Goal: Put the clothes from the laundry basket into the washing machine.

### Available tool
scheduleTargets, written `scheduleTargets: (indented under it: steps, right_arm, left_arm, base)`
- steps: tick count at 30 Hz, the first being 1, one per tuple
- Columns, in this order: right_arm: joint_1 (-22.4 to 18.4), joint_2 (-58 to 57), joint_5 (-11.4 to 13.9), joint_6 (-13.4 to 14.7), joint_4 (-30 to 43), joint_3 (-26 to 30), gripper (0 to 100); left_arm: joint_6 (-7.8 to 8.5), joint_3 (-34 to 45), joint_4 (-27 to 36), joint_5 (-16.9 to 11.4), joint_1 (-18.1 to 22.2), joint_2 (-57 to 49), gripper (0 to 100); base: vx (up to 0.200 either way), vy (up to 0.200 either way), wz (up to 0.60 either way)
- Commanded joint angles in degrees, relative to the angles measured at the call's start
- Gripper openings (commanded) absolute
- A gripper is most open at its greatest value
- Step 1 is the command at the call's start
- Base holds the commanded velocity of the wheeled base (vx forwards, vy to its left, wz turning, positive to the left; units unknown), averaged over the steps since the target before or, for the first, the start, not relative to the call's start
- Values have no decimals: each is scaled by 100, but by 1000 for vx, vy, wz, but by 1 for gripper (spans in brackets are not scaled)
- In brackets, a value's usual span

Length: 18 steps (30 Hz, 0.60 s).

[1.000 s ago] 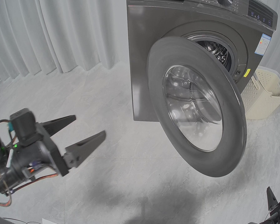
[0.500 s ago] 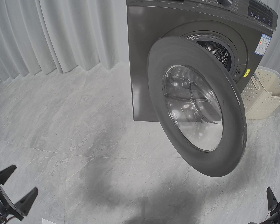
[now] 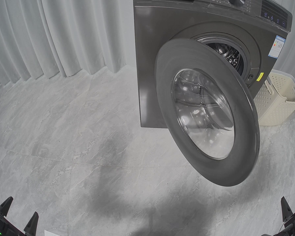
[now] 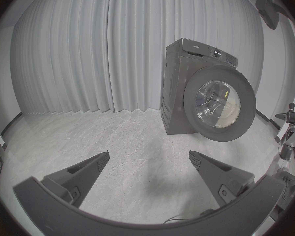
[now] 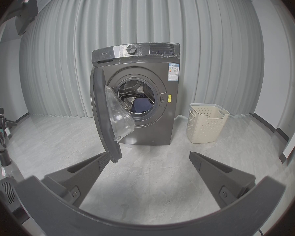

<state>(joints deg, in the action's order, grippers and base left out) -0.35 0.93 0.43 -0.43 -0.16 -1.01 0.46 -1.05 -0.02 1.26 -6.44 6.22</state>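
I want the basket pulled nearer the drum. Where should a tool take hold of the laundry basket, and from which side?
Probably its top rim, from above, on the side away from the washing machine. The laundry basket stands upright with its mouth open, so the thin wall edge can be pinched, and that side looks free.

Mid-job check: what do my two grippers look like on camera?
They match. The left gripper and right gripper each have two dark grey, wedge-shaped fingers tapering to blunt points. Each finger has a dotted grip patch inside the tip and a round screw hole near the base, and both sit on a curved dark grey bracket.
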Motion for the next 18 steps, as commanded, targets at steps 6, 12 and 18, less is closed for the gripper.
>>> scheduleTargets:
  steps: [6, 12, 18]
  right_arm:
    - [0, -31, 1, -1, -2, 101, 100]
    - [-9, -31, 1, -1, -2, 101, 100]
    - [0, -31, 1, -1, -2, 101, 100]
  left_arm:
    - [-29, 105, 2, -143, 64, -94, 100]
    - [-11, 105, 2, -143, 64, -94, 100]
    - [-38, 105, 2, -143, 64, -86, 100]
  base:
    - [0, 0, 0]
    - [0, 0, 0]
    - [0, -33, 0]
